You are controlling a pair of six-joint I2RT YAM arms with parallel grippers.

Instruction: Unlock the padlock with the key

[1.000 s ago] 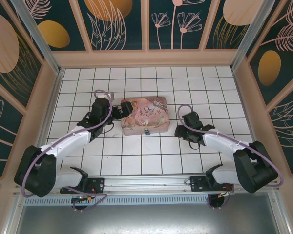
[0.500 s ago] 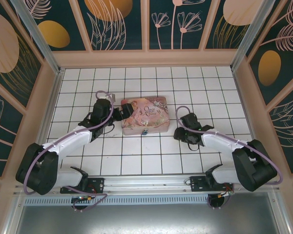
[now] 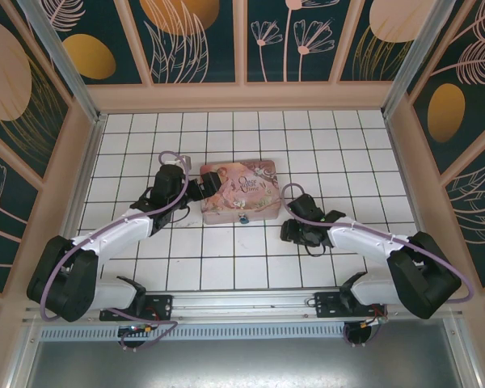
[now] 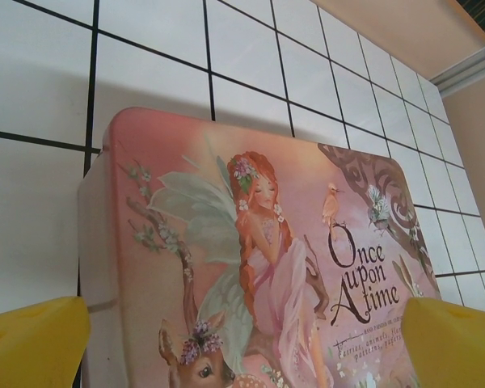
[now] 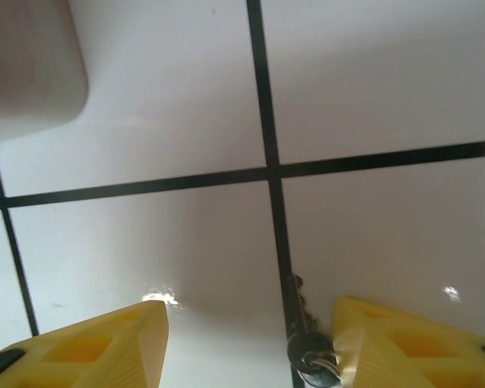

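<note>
Right hand (image 5: 250,347), yellow and wedge-tipped, stands spread right of the pink tin box (image 4: 250,242); the slim metal key (image 5: 307,349) lies between its tips on the glossy tiled tabletop (image 5: 145,121). Left hand (image 4: 242,347) gapes around the tin's left end; the padlock (image 3: 242,218) sits at its near wall.

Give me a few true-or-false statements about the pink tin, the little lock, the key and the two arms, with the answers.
1. The key lies on the tiled floor between the right gripper's fingers. True.
2. The padlock sits at the far side of the pink tin. False: it is at the tin's near side, facing the arms.
3. The left gripper is shut tight. False: its fingers stand wide apart, at the tin.
4. The tin bears the words "Once upon A time". True.
</note>
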